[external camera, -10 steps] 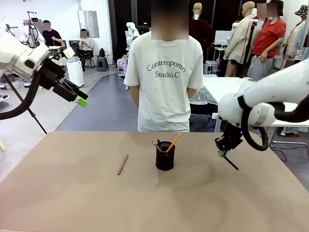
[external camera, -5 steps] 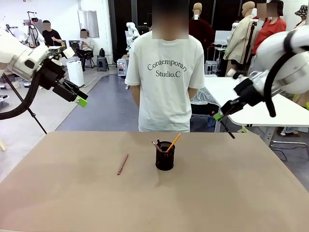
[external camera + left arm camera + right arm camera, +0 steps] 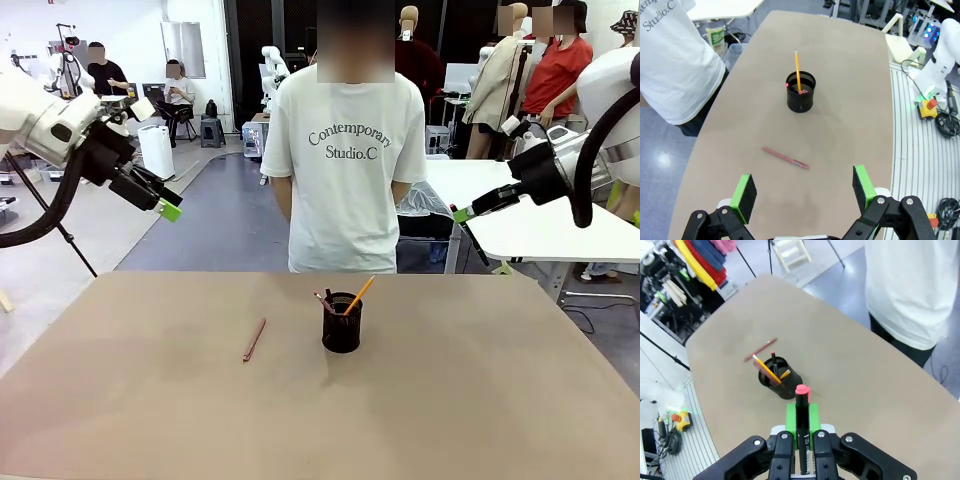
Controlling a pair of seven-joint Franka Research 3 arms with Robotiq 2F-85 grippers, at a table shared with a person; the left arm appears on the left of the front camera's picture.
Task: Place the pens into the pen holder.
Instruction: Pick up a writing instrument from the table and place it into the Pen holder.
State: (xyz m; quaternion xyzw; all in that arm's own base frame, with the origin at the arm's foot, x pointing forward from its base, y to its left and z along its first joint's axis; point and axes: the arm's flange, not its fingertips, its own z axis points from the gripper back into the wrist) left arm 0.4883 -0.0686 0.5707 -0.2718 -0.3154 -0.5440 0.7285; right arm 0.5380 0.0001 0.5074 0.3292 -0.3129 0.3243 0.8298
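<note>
- The reddish-brown pen (image 3: 254,340) lies flat on the matte tan table (image 3: 480,400), left of its middle; a thin straight stick; it sits well below and ahead of the left gripper (image 3: 804,189), whose green pads (image 3: 745,192) stand spread wide with nothing between them.
- The pen holder (image 3: 342,325) stands upright near the table's middle, apart from that pen; a small black wire-mesh cylinder with a solid rim; an orange-yellow pencil (image 3: 359,294) leans out of it beside other thin sticks.
- The right gripper (image 3: 462,214) hangs high off the table's right side, well apart from the holder; it pinches a black pen (image 3: 801,435), smooth and round, its red tip poking past the fingertips.
- A person (image 3: 345,150) in a white printed T-shirt stands just behind the far edge.
</note>
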